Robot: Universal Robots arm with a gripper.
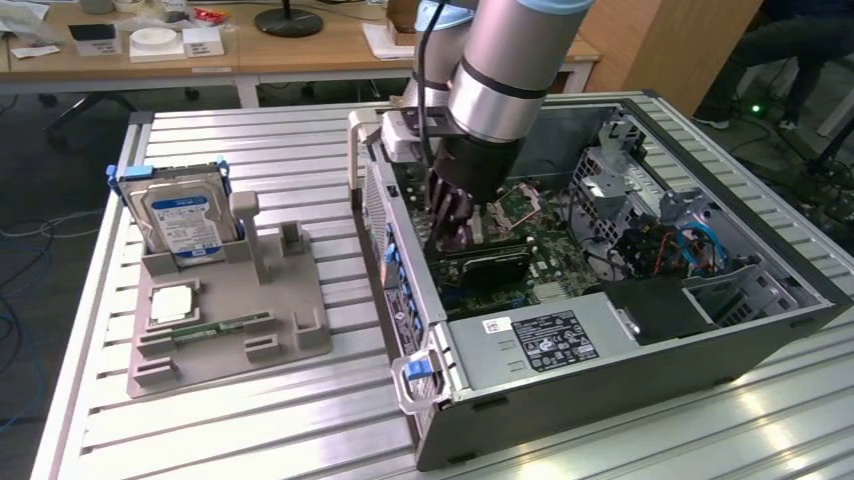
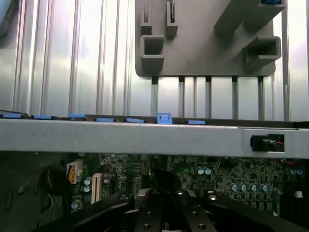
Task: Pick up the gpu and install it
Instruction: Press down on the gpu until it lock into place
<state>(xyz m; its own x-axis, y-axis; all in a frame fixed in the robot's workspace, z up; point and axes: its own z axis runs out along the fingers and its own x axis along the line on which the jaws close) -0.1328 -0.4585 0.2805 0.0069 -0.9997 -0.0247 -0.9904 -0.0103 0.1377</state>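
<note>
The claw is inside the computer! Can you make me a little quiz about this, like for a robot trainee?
1. True or false: the claw is down inside the open computer case.
2. What does the claw sit over: A) the hard drive, B) the gpu, C) the power supply?
3. Fill in: the hard drive stands upright in the grey ____ beside the case.

Key: 1 true; 2 B; 3 holder.
</note>
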